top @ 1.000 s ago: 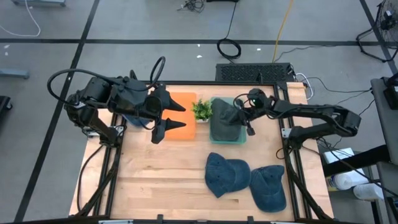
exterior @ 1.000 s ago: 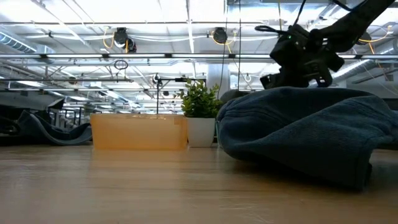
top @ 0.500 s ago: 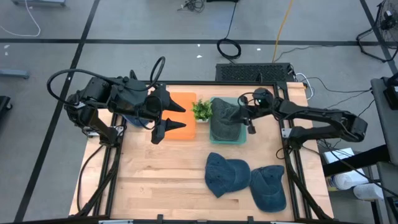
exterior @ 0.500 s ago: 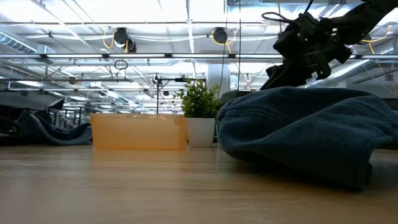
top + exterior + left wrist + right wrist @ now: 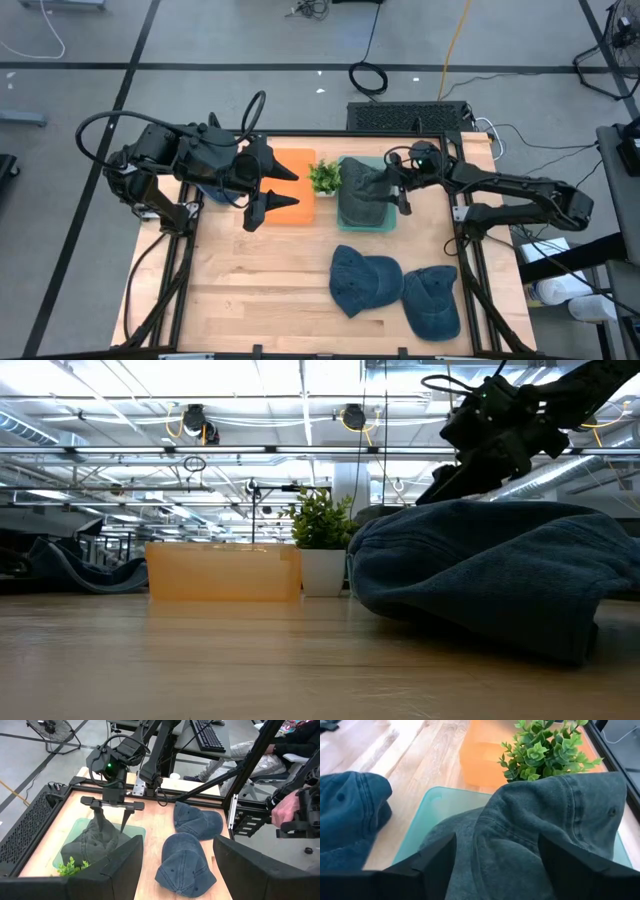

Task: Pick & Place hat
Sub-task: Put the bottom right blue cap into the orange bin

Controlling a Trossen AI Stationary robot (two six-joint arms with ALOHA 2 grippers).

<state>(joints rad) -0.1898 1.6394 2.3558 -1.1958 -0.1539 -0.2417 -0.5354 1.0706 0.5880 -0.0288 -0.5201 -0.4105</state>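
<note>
A grey-green hat (image 5: 362,195) lies bunched in a pale green tray (image 5: 365,229) at the far middle of the table, a raised fold of it (image 5: 530,820) standing up. My right gripper (image 5: 397,188) hovers over the hat, open, one finger on either side of that fold (image 5: 102,827). Two blue hats (image 5: 362,280) (image 5: 432,302) lie flat on the wood near the front right. My left gripper (image 5: 262,195) waits open above the middle of an orange box (image 5: 297,187), with nothing between its fingers. My right gripper points down at the grey-green hat with its fingers (image 5: 437,862) spread wide around the raised fold. Whether either finger touches the cloth I cannot tell. The hat rests in the tray.
A small potted plant (image 5: 324,177) stands between the orange box and the tray. In the low view a blue hat (image 5: 480,575) fills the near right. Bare wood lies at the front left (image 5: 250,290). A person's hand (image 5: 285,810) shows beyond the table's right side.
My right gripper has opened over the tray and let go of the grey-green hat, rising a little. The hat stays bunched in the tray.
</note>
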